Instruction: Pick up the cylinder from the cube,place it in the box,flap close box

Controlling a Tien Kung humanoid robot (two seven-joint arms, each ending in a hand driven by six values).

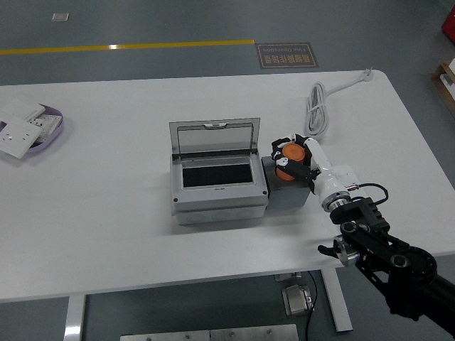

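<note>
The right hand (291, 160) grips the small orange cylinder (291, 153) atop the dark grey cube (286, 192). Likely the pick-up step. Next: lift it and carry it left, over the open grey plastic box (217, 186).

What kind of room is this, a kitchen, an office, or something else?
Probably a workshop or factory test floor: bare grey floor with a yellow line and a floor sign, and a white table holding a grey box and a coiled cable.

The right arm reaches in from the lower right, its robot hand (293, 158) curled closed in a grasp.
</note>
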